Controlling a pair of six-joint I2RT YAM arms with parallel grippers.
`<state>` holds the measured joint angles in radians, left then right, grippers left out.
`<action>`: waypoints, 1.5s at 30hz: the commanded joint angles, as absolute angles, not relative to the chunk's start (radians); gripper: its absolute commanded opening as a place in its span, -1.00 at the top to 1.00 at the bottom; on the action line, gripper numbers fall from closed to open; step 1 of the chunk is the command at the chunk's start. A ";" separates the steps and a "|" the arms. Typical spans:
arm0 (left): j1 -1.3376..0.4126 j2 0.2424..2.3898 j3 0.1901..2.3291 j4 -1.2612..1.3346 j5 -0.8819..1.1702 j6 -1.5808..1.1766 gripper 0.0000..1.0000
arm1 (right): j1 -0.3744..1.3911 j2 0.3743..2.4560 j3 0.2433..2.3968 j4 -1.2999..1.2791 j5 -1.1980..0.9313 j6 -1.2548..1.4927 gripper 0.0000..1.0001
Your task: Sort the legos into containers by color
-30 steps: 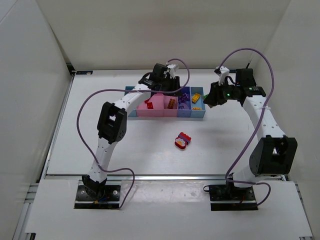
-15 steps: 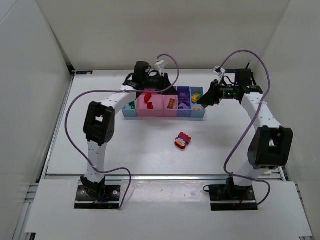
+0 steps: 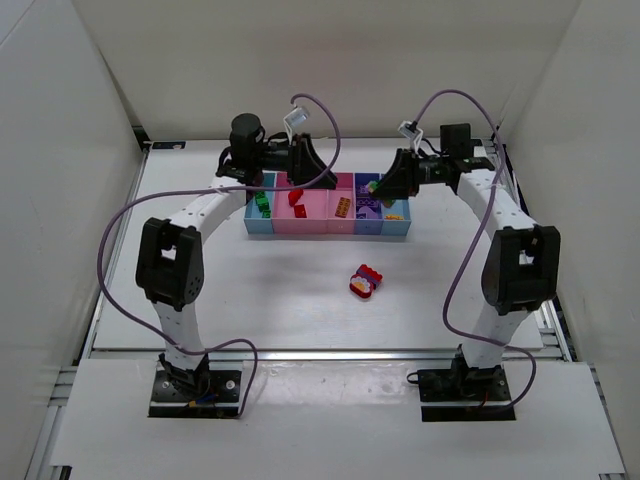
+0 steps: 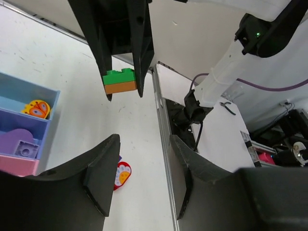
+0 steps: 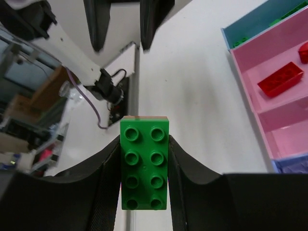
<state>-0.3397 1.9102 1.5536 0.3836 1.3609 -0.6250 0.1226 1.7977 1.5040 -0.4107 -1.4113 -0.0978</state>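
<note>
A white table [image 3: 200, 290] carries the row of containers [image 3: 310, 226]. Above it, the left arm's jaws hang half open and empty; the right arm's jaws pinch a green lego [image 5: 144, 163] stuck onto an orange lego [image 4: 120, 87]. We judge that dropping both together would missort one colour.

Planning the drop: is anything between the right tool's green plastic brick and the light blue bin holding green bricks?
Yes: the open left tool hangs above the pink bins, between green brick and blue bin.
</note>
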 commanded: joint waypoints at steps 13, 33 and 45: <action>-0.357 1.694 1.391 0.261 1.033 -0.439 -0.15 | 0.193 1.809 1.424 0.275 -1.371 0.635 0.92; -0.370 1.759 1.391 0.423 1.201 -0.626 -0.34 | 0.302 1.792 1.543 -0.017 -1.427 0.321 0.92; -0.368 1.756 1.353 0.483 1.236 -0.652 -0.32 | 0.314 1.796 1.563 -0.017 -1.422 0.313 0.92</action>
